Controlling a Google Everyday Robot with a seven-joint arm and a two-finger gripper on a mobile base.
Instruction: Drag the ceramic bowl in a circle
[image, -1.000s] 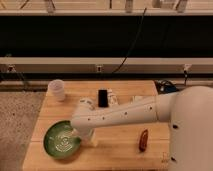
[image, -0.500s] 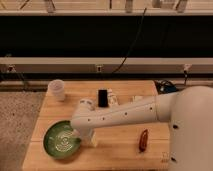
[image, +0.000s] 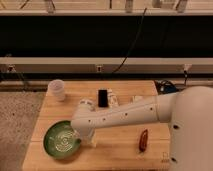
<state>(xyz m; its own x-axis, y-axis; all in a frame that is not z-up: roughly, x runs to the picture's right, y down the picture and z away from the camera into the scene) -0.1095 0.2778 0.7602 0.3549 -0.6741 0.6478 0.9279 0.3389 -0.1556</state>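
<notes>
Ceramic bowl (image: 61, 141) sits near a table (image: 120, 155) corner, gripper (image: 85, 141) at its rim. Grip state I cannot tell; circle judged incomplete.

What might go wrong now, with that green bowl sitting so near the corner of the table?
Two risks, I think. The ceramic bowl sits close to the wooden table's front left corner, so a wide circle may push it over the edge. The gripper is at the bowl's right rim only; contact there might slip, or tip the bowl, during the drag.
</notes>
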